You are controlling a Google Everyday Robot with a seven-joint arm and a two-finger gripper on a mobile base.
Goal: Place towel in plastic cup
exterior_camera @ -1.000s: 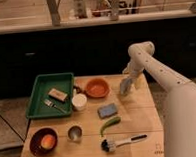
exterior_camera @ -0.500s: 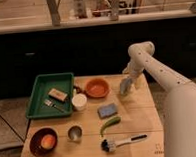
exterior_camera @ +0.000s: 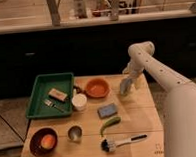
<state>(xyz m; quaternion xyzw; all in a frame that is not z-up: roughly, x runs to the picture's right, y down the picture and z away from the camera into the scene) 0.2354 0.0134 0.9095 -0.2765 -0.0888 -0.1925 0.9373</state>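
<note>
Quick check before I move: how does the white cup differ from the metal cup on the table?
The white cup is opaque, matte white; the metal cup is shiny grey. The white cup looks a little larger. It stands beside the green tray and orange bowl; the metal cup stands nearer the front edge, beside the dark bowl. Both are upright and open-topped. The gripper hangs right of the orange bowl.

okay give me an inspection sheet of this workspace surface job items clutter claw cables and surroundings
Surface: wooden table, light top.
Job's things: towel flat at centre; plastic cup upright left of it, beside the tray.
Clutter: green tray holding a sponge and a fork; orange bowl; metal cup; dark bowl with something orange inside; green vegetable; dish brush.
Claw: claw right of the orange bowl, holding nothing.
Cables: nothing seen.
Surroundings: dark counter front behind.
</note>
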